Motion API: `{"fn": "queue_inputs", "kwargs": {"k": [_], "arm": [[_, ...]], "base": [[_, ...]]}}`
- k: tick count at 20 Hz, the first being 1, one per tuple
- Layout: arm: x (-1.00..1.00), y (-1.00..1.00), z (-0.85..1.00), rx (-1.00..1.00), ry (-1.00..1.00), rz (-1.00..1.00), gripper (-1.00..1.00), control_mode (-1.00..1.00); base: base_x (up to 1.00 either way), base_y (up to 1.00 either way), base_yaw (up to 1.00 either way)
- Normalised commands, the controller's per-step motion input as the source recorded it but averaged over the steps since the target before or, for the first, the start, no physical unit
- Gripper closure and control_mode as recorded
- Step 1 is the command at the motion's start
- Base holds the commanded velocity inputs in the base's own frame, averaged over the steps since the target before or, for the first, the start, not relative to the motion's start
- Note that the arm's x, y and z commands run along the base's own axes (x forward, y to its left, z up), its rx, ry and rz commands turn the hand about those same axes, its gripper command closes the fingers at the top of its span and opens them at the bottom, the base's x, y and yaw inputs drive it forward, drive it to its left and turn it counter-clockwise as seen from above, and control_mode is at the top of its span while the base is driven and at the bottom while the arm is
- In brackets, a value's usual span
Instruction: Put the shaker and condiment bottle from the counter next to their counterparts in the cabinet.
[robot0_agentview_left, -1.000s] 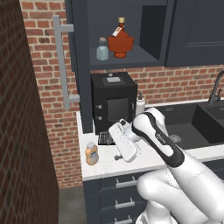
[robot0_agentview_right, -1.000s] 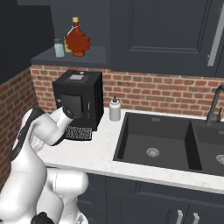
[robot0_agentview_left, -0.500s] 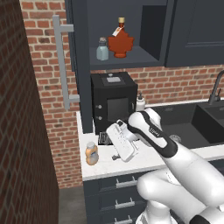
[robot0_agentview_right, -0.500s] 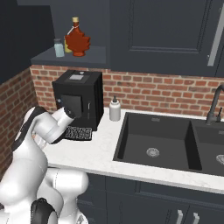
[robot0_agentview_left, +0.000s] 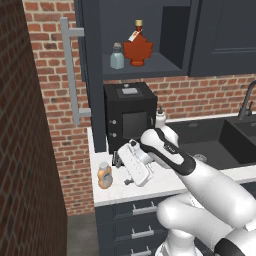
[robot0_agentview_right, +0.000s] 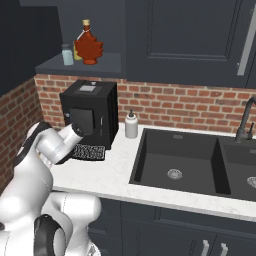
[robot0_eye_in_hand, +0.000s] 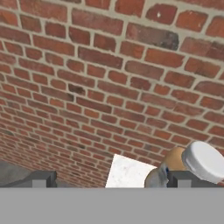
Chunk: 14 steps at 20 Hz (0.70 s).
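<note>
The orange-tan condiment bottle (robot0_agentview_left: 104, 175) with its pale cap stands near the left end of the white counter (robot0_agentview_left: 116, 193). My gripper (robot0_agentview_left: 116, 159) hangs just right of it and slightly above, open. In the hand view the bottle (robot0_eye_in_hand: 192, 161) sits by the right fingertip (robot0_eye_in_hand: 181, 178), outside the gap of the gripper (robot0_eye_in_hand: 111, 181). On the open cabinet's shelf (robot0_agentview_left: 150, 64) the blue-grey shaker (robot0_agentview_left: 117, 56) stands left of the red maple-leaf bottle (robot0_agentview_left: 138, 47). From the right the maple bottle partly hides a yellow-green item between it and the shaker.
A black coffee machine (robot0_agentview_left: 129, 112) stands at the back of the counter, right behind my hand, with a white nozzle bottle (robot0_agentview_right: 131, 125) beside it. The black sink (robot0_agentview_right: 175, 160) lies to the right. The open cabinet door with its bar handle (robot0_agentview_left: 70, 70) and a brick wall close the left side.
The forearm has swung lower and the hand has edged slightly left and down toward the condiment bottle. Bottle and cabinet items have not moved.
</note>
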Motion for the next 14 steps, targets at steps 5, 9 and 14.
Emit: {"fn": "queue_inputs", "kwargs": {"k": [5,9,14], "arm": [[0.03,0.09,-0.11,0.0,0.0,0.0,-1.0,-1.0],[0.05,0.09,-0.11,0.0,0.0,0.0,-1.0,-1.0],[0.09,0.09,-0.07,0.0,0.0,0.0,-1.0,-1.0]], "base": [[0.0,0.0,0.0],[0.0,0.0,0.0],[0.0,0.0,0.0]]}}
